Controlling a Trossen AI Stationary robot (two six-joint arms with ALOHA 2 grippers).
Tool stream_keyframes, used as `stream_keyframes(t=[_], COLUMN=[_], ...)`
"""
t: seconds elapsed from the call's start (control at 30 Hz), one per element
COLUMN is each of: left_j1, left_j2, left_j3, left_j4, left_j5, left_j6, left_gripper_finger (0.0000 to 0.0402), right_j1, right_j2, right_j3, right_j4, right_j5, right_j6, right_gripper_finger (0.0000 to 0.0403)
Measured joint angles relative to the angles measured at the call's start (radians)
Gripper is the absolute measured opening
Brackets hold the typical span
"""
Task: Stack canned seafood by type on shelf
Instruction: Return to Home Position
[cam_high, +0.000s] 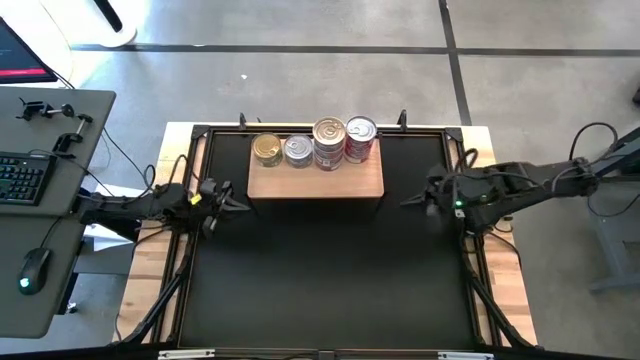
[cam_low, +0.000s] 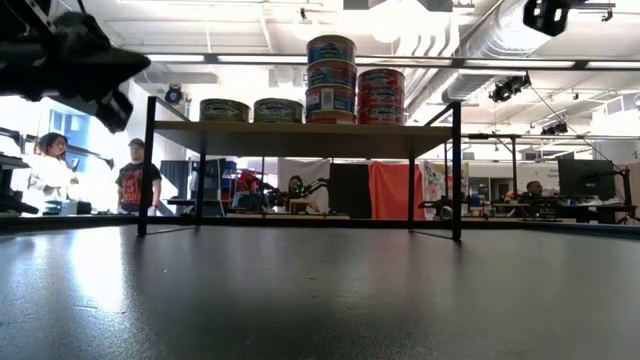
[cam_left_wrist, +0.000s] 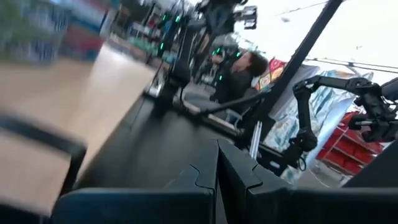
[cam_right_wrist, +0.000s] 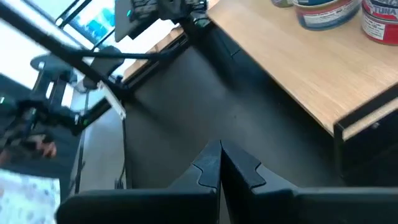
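While canned seafood (cam_high: 329, 132) lines the shelf (cam_high: 315, 180) at twelve o'clock on the worktop (cam_high: 330, 280), left jaws near ten and right jaws near two sit pressed together.

High view: the tins (cam_high: 329, 140) on the shelf (cam_high: 315, 182), at 12 o'clock on the table, present tops and some sides; tins per stack cannot be counted. Right wrist view: the tins are cut by the frame edge, lower walls only. Low view: left hand (cam_low: 120, 80) at 10 o'clock and right hand (cam_low: 548, 14) at 1 o'clock are cropped; label text is too small to read. Left wrist view: the shelf is smeared.
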Motion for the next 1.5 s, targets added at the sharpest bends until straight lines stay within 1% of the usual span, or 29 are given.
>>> stream_keyframes(t=[0.07, 0.13, 0.2, 0.27, 0.33, 0.37, 0.5, 0.6, 0.67, 0.8, 0.83, 1.13, 1.37, 1.5], left_j1=[0.000, 0.000, 0.000, 0.000, 0.000, 0.000, 0.000, 0.000, 0.000, 0.000, 0.000, -0.001, -0.001, -0.008], left_j2=[0.000, 0.001, 0.001, 0.001, 0.001, 0.001, 0.001, 0.001, 0.001, 0.001, 0.001, 0.001, 0.000, -0.009], left_j3=[0.000, 0.000, 0.000, 0.000, 0.000, 0.000, 0.000, 0.000, 0.000, 0.000, 0.000, 0.000, 0.000, 0.002], left_j4=[-0.038, -0.061, -0.060, -0.060, -0.060, -0.060, -0.061, -0.061, -0.061, -0.061, -0.061, -0.061, -0.061, -0.060], left_j5=[0.001, -0.001, -0.002, -0.002, -0.002, -0.003, -0.004, -0.004, -0.004, -0.004, -0.004, -0.004, -0.005, -0.011], left_j6=[-0.041, -0.052, -0.048, -0.044, -0.044, -0.044, -0.044, -0.043, -0.043, -0.042, -0.042, -0.042, -0.042, -0.042], left_gripper_finger=[0.0000, 0.0000, 0.0000, 0.0000, 0.0000, 0.0000, 0.0000, 0.0000, 0.0000, 0.0000, 0.0000, 0.0000, 0.0000, 0.0000], right_j1=[0.029, 0.058, 0.075, 0.072, 0.042, 0.017, -0.117, -0.204, -0.240, -0.272, -0.275, -0.279, -0.279, -0.263], right_j2=[-0.030, -0.066, -0.103, -0.131, -0.143, -0.151, -0.237, -0.311, -0.364, -0.425, -0.435, -0.442, -0.431, -0.524], right_j3=[-0.002, -0.050, -0.157, -0.302, -0.443, -0.501, -0.660, -0.765, -0.831, -0.958, -0.955, -0.950, -0.949, -0.949], right_j4=[-0.020, 0.060, 0.250, 0.506, 0.717, 0.770, 0.836, 0.889, 0.971, 1.104, 1.081, 0.699, 0.682, 0.681], right_j5=[0.014, 0.022, 0.012, -0.011, -0.057, -0.075, -0.095, -0.180, -0.227, -0.233, -0.232, -0.229, -0.222, -0.215], right_j6=[-0.017, -0.038, -0.078, -0.113, -0.175, -0.212, -0.241, -0.244, -0.267, -0.288, -0.295, -0.312, -0.314, -0.313], right_gripper_finger=[0.0000, 0.0000, 0.0000, 0.0000, 0.0000, 0.0000, 0.0000, 0.0000, 0.0000, 0.0000, 0.0000, 0.0000, 0.0000, 0.0000])
